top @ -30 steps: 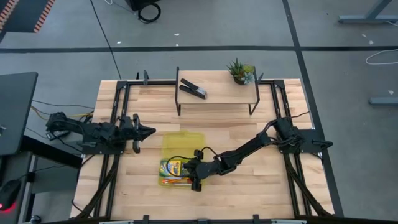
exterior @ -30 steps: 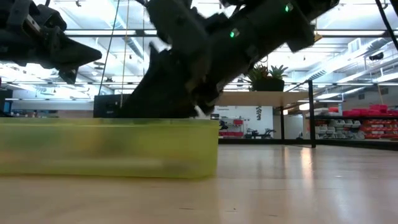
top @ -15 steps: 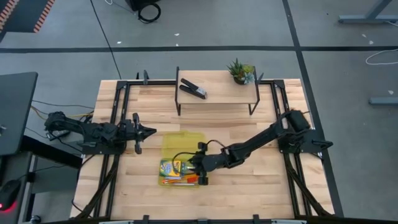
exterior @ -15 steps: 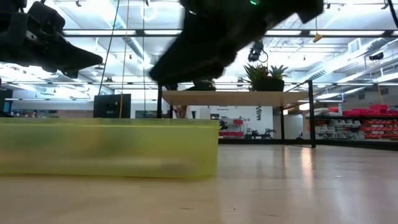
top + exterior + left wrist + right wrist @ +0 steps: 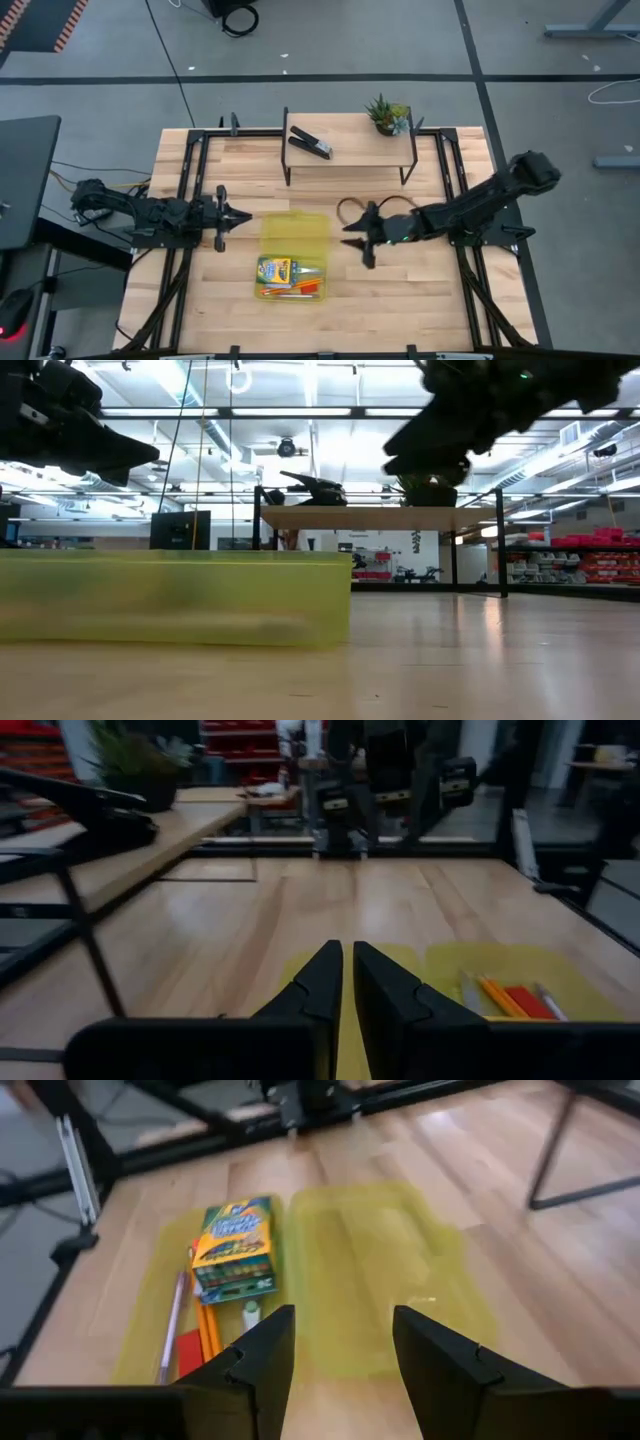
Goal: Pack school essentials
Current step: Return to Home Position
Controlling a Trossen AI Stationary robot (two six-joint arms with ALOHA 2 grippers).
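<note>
A yellow see-through box [image 5: 293,254] lies open on the table. In it lie the green-yellow crayon box [image 5: 233,1245], the thin orange pencils [image 5: 207,1330] and the red block [image 5: 190,1352]. The red block also shows in the high view [image 5: 311,288]. I see no scissors and no note pad. My right gripper [image 5: 354,236] is open and empty, above the table to the right of the box. My left gripper [image 5: 241,216] is shut and empty, to the left of the box's far end.
A low wooden shelf [image 5: 350,150] stands at the far side with a black stapler [image 5: 311,143] and a small potted plant [image 5: 387,115] on it. A loop of cable [image 5: 375,205] lies behind my right gripper. Black frame rails [image 5: 187,190] run along both table sides.
My right gripper has risen out of the box's near right corner. It has gone toward the table's right edge and somewhat toward the far edge, and is now clear of the box. The things in the box lie still.
</note>
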